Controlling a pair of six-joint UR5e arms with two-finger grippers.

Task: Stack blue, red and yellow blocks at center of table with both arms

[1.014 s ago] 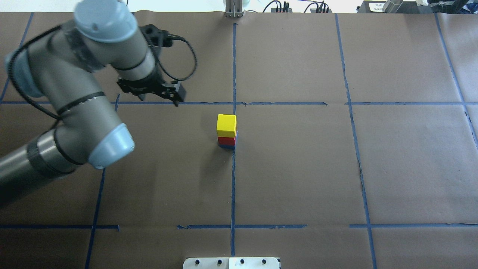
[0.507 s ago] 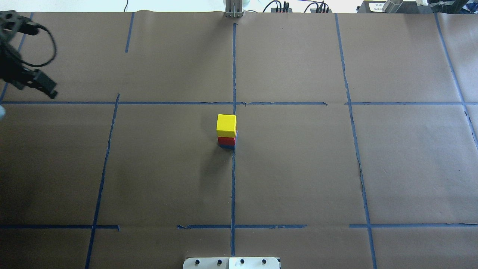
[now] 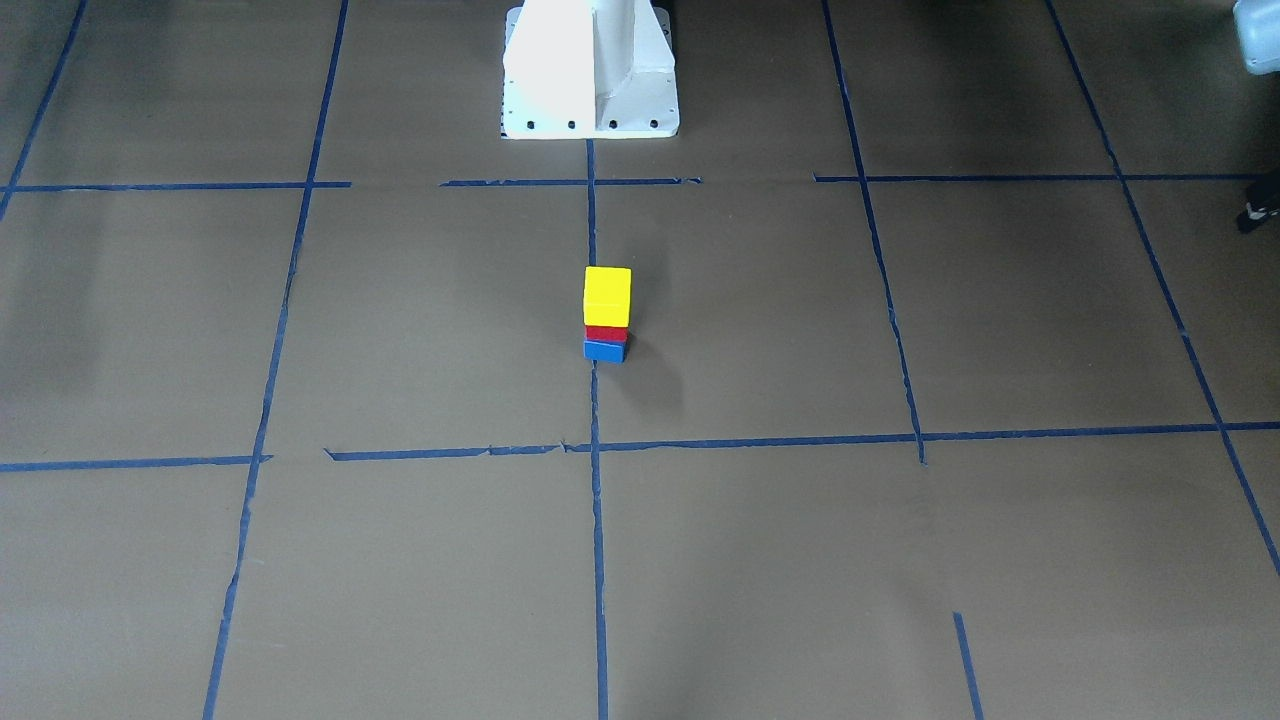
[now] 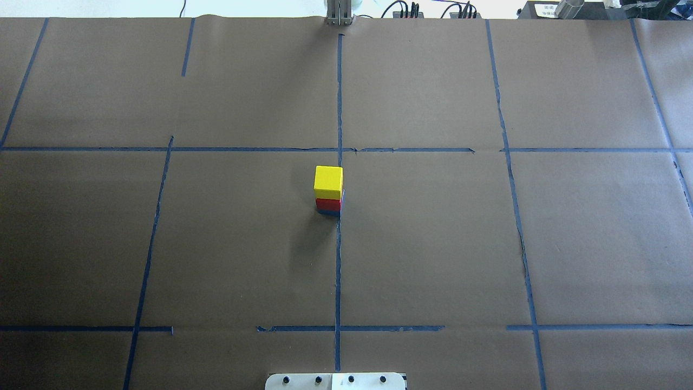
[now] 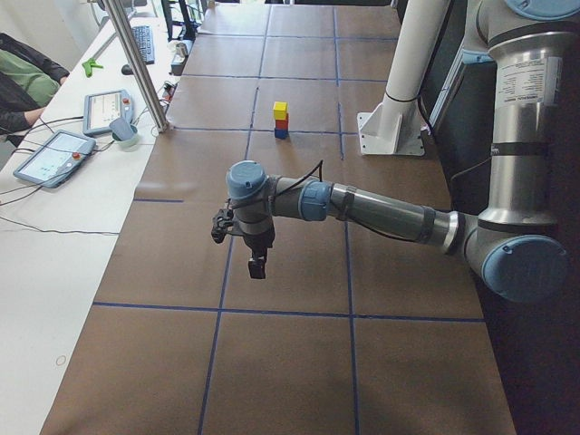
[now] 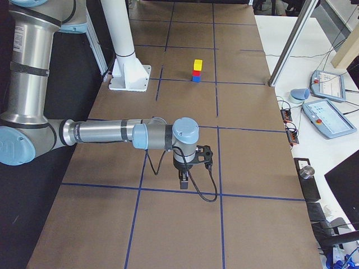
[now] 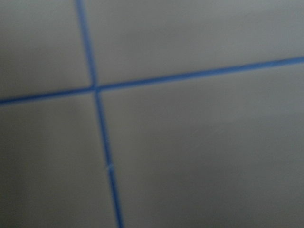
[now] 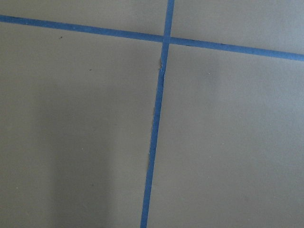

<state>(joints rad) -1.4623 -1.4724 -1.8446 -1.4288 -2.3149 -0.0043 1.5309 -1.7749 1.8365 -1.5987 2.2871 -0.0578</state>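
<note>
A yellow block (image 4: pixel 328 181) sits on a red block (image 4: pixel 328 204), which sits on a blue block (image 4: pixel 328 213). The stack stands upright on the centre tape line and also shows in the front view (image 3: pixel 607 295). Neither gripper is in the overhead view. My left gripper (image 5: pixel 256 267) hangs over the table far from the stack, at the table's left end. My right gripper (image 6: pixel 184 179) hangs over the table's right end. I cannot tell whether either is open or shut. Both wrist views show only brown paper and tape.
The white robot base (image 3: pixel 590 70) stands behind the stack. Blue tape lines (image 4: pixel 338 271) grid the brown paper. Teach pendants (image 5: pixel 50 154) lie on a side table with a seated person (image 5: pixel 23 77) beside it.
My left arm has swung away to the left and left the overhead view. The stack has not moved.
</note>
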